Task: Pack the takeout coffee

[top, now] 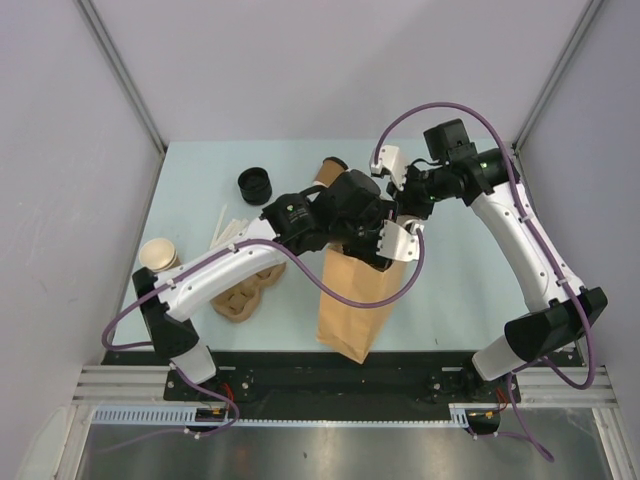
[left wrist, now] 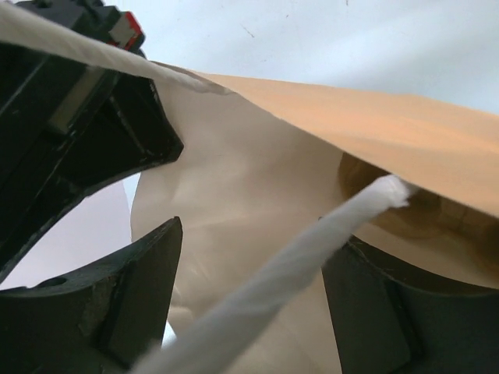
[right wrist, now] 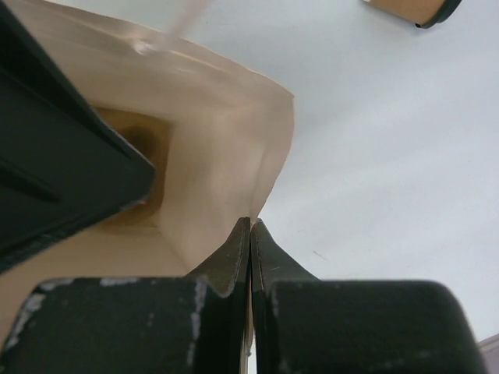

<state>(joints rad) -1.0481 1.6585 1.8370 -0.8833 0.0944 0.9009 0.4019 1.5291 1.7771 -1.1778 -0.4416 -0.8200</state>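
Observation:
The takeout coffee, a small brown cup with a black lid, lies on its side on the table behind the bag; its edge shows in the right wrist view. The brown paper bag hangs from my right gripper at the middle with its mouth open. My right gripper is shut on the bag's rim. My left gripper is open at the bag's mouth, and the bag's white twisted handle crosses between its fingers. It holds nothing.
A stack of black lids stands at the back left. A lidless tan cup stands at the left edge. A cardboard cup carrier and white strips lie left of the bag.

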